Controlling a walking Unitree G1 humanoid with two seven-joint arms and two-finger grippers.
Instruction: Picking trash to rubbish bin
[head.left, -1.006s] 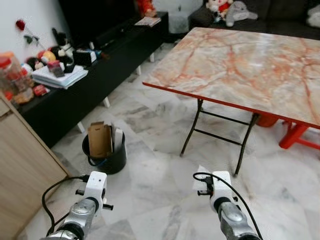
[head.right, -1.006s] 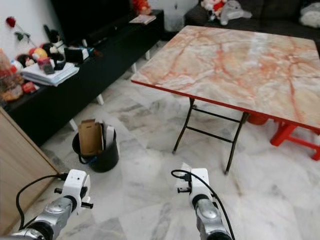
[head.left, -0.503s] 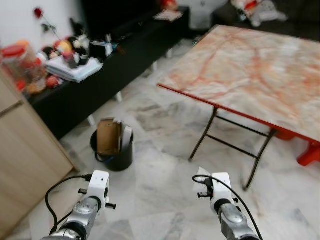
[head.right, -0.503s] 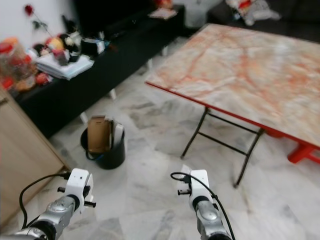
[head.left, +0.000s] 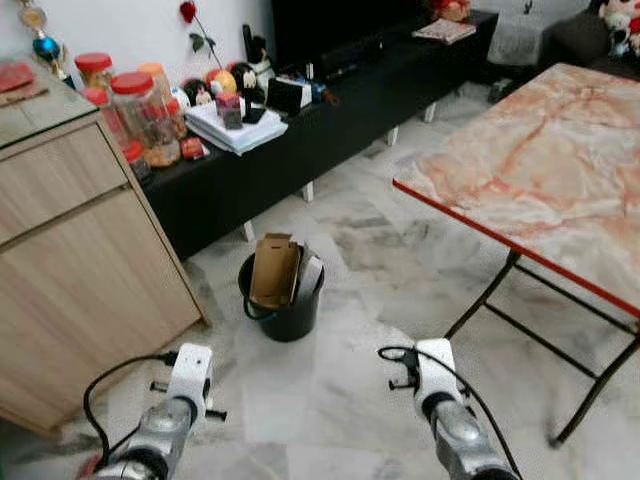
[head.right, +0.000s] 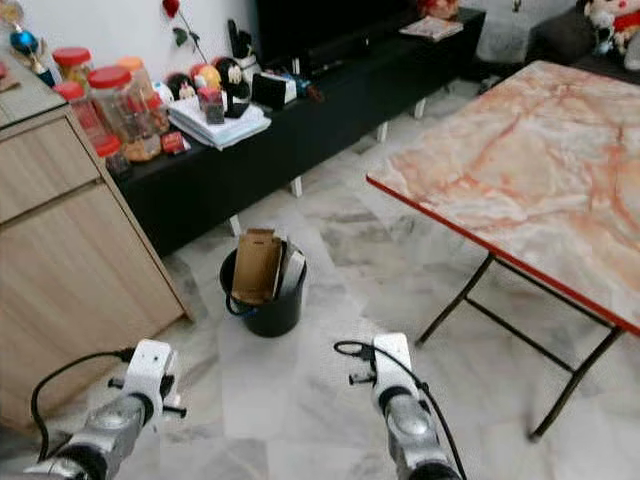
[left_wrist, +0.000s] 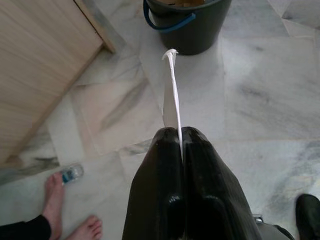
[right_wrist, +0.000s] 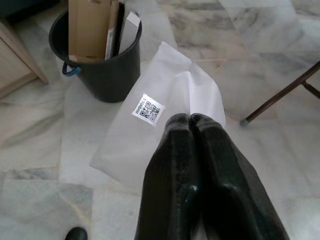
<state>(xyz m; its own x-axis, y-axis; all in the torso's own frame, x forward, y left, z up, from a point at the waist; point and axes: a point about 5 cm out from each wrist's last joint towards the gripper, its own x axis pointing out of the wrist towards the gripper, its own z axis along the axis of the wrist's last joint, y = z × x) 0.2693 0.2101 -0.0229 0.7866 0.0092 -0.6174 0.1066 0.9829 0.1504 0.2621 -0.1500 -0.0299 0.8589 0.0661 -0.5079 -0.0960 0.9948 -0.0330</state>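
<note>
A black bin (head.left: 286, 305) stands on the marble floor ahead, slightly to my left, with a brown cardboard piece (head.left: 273, 270) and other flat waste upright in it. My left gripper (left_wrist: 181, 139) is shut on a thin white sheet (left_wrist: 172, 90) seen edge-on, which points toward the bin (left_wrist: 187, 27). My right gripper (right_wrist: 191, 120) is shut on a white plastic bag (right_wrist: 150, 130) with a QR label. That bag hangs short of the bin (right_wrist: 100, 70). Both arms (head.left: 188, 375) (head.left: 432, 368) reach forward low over the floor.
A wooden cabinet (head.left: 80, 250) stands close on the left. A black low bench (head.left: 310, 130) with jars and books runs behind the bin. A marble-top folding table (head.left: 540, 170) and its legs (head.left: 500, 300) are on the right. A person's bare feet (left_wrist: 55, 200) are near my left arm.
The camera has swung left: the bin sits nearer the middle, and the cabinet fills more of the left. Both grippers still hold their trash.
</note>
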